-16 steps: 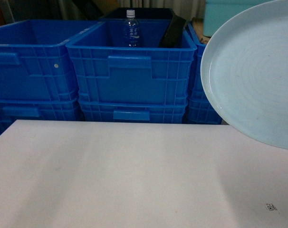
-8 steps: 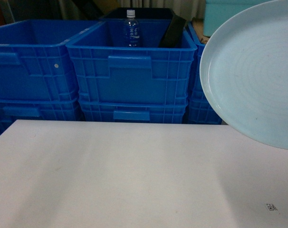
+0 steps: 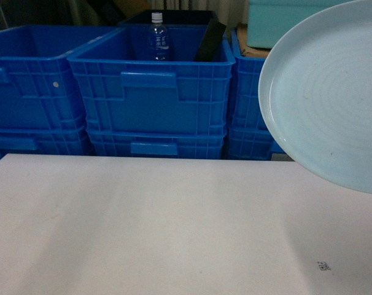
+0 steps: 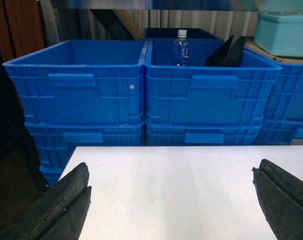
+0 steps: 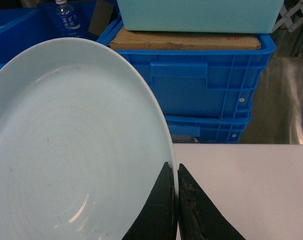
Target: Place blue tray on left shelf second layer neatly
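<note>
The pale blue tray hangs tilted on edge above the right side of the white table, its hollow facing the head camera. In the right wrist view the tray fills the left half, and my right gripper is shut on its rim, one finger on each face. My left gripper stands wide open high over the table, with nothing between its fingers. Neither gripper shows in the head view. The left shelf is out of view.
Stacked deep-blue crates line the table's far edge. One holds a water bottle and a dark slab. A teal box on cardboard tops the right stack. A shiny metal surface lies right of it.
In the head view the crates and the table's mark have slid left by a small step. The tray keeps the same place in that view.
</note>
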Controlling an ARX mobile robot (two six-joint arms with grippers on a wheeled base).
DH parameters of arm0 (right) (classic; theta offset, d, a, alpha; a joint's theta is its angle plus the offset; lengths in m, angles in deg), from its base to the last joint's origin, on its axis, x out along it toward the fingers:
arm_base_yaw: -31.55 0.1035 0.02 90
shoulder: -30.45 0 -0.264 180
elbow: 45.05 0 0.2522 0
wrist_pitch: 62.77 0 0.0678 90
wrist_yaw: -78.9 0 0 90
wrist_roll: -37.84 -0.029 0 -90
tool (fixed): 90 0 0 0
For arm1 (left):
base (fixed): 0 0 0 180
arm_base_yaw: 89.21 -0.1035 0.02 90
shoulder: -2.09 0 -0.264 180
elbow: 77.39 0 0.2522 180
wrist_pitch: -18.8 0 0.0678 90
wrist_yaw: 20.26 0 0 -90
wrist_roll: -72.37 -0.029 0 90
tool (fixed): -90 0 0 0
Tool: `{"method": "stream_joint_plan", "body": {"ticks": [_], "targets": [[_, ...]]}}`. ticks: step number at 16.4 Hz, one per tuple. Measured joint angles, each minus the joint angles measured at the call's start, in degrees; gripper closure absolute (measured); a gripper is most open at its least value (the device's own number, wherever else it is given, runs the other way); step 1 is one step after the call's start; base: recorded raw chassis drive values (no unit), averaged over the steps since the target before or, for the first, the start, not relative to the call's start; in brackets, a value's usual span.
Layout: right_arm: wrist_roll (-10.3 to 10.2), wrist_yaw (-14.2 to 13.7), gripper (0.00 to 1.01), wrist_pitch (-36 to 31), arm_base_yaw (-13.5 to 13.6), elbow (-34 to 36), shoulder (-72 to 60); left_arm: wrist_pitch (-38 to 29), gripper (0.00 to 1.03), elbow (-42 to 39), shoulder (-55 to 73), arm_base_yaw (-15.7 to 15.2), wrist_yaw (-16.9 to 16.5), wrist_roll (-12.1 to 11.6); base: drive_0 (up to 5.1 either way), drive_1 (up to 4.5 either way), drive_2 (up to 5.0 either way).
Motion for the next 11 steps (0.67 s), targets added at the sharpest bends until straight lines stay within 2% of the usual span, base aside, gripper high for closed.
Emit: {"method": "stream_joint_plan", "body": {"ticks": [11], "targets": [[-0.2, 0.02, 0.99, -0.04, 0.02, 0.0, 0.0, 0.04, 0.05, 0.0, 0.0, 0.0, -0.15, 0.0, 4.8, -3.3, -1.5]]}}
